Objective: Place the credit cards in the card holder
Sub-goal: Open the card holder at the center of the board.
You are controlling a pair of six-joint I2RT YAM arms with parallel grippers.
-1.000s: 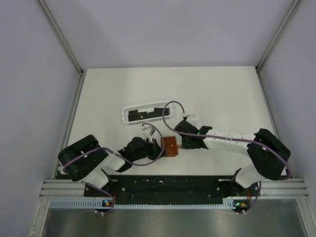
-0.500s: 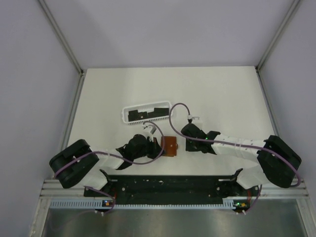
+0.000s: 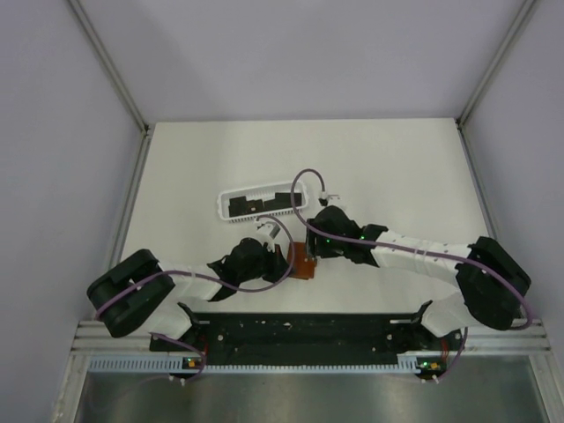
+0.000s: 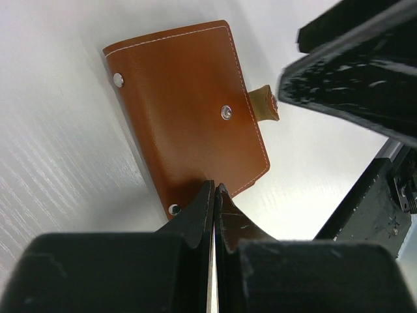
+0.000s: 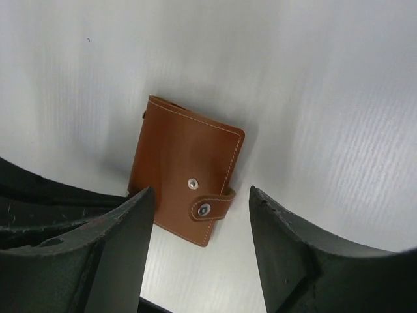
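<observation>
Left wrist view, my left hand (image 4: 214, 190) closed at the edge of the card holder (image 4: 189, 117), right hand (image 5: 201, 194) spread open above it.

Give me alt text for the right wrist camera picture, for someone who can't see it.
A brown card holder lies folded shut on the white table, its clasp tab at the lower right edge. The right gripper's two black fingers stand open in the foreground, one at either side of it in the picture.

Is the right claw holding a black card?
No, the right claw stands open and empty above the brown card holder.
</observation>
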